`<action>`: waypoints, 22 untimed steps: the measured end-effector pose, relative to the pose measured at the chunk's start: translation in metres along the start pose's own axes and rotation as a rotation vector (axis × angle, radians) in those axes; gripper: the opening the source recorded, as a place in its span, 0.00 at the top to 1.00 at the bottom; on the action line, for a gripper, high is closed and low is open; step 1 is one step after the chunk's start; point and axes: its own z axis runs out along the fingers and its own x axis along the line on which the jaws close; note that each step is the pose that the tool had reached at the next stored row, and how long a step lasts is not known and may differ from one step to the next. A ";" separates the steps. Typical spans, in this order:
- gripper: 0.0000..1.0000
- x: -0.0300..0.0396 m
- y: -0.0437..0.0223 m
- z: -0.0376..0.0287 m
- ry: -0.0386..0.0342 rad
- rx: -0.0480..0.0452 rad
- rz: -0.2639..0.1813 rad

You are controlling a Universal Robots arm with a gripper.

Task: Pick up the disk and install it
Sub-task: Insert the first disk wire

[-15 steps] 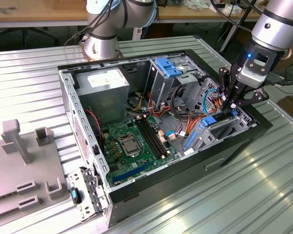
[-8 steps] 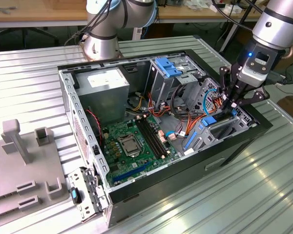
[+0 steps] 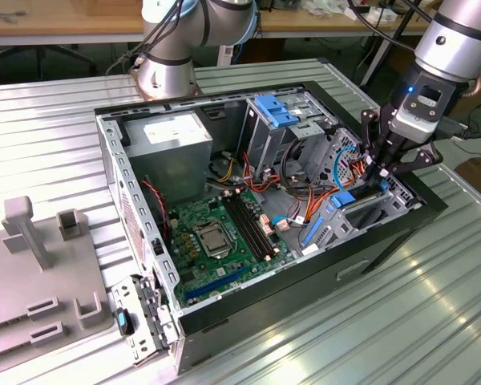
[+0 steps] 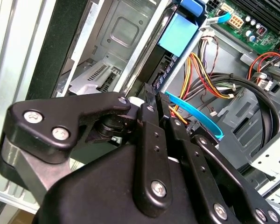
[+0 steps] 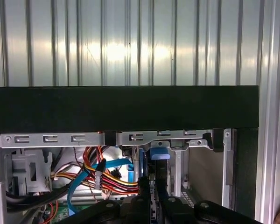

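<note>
In the exterior view the disk [image 3: 365,212], a dark slab with bright blue rails, stands on edge and tilted in the bay at the right end of the open computer case [image 3: 144,321]. My gripper [image 3: 375,178] comes down onto its upper edge. In both wrist views the two black fingers sit close together with the disk's thin edge between them. The second wrist view shows the disk [image 4: 178,32] running away from my gripper [image 4: 156,95]. In the first wrist view the disk's blue rail [image 5: 159,154] rises just past my gripper [image 5: 151,198], below the bay's metal bracket.
A grey power-supply box [image 3: 172,144] and a metal drive cage with blue tabs [image 3: 280,120] stand at the case's back. The green motherboard [image 3: 224,237] lies in the middle. Orange and yellow cables [image 4: 200,70] run beside the bay. A grey fixture [image 3: 32,265] sits on the ribbed table [image 3: 385,321].
</note>
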 end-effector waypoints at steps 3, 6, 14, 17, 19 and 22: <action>0.84 0.0000 0.0001 0.0009 0.0013 0.0017 0.020; 0.84 0.0001 0.0001 0.0011 0.0026 0.0031 0.036; 0.84 -0.0005 0.0006 0.0011 0.0018 0.0023 0.026; 0.84 -0.0007 0.0005 0.0011 0.0004 0.0007 0.007; 0.84 -0.0007 0.0005 0.0011 0.0003 0.0004 0.005; 0.84 -0.0007 0.0003 0.0013 0.0004 0.0004 0.005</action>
